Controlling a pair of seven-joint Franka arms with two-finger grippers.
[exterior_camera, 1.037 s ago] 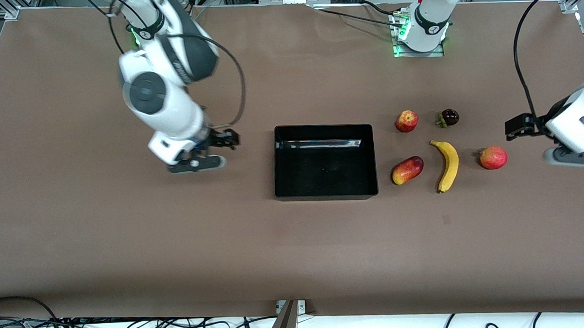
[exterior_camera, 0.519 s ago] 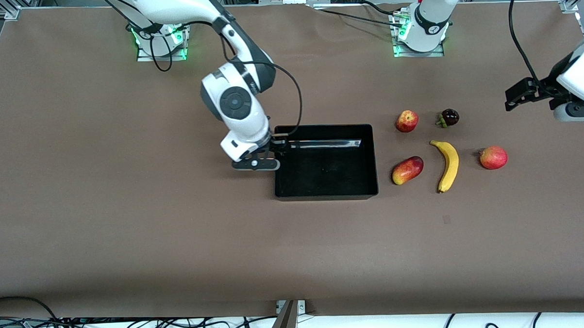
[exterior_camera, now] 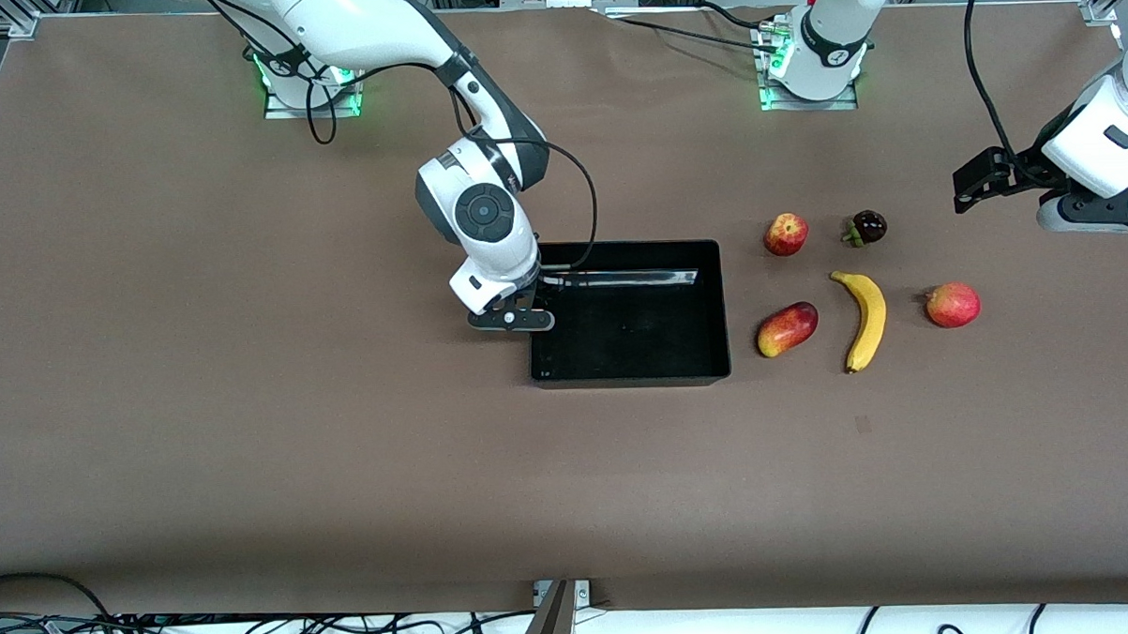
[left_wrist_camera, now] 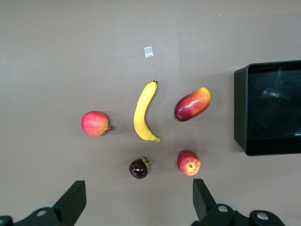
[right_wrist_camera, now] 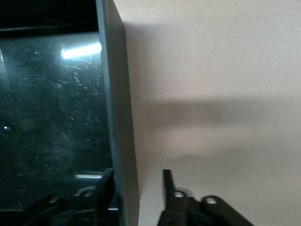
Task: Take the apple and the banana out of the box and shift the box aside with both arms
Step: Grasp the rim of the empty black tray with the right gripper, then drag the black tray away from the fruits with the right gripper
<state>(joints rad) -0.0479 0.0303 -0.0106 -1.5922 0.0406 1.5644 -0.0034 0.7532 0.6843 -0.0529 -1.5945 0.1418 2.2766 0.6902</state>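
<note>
Box [exterior_camera: 629,352], a glossy black rectangular plastic tray, is sitting mid-table, empty; its wall toward the right arm's end is standing between the right gripper [right_wrist_camera: 135,188] fingers, which are straddling it, closing. Left gripper [left_wrist_camera: 136,202] is hovering spread above the fruit, well apart from the box's other end.

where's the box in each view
Front view: the box lies mid-table, its wall at the right arm's end under the right gripper.
Left wrist view: one end of the box shows at the picture's edge, beside the mango.
Right wrist view: close up, one finger on each side of the box wall.
Shared landmark: the glossy black floor with a bright glare streak.
</note>
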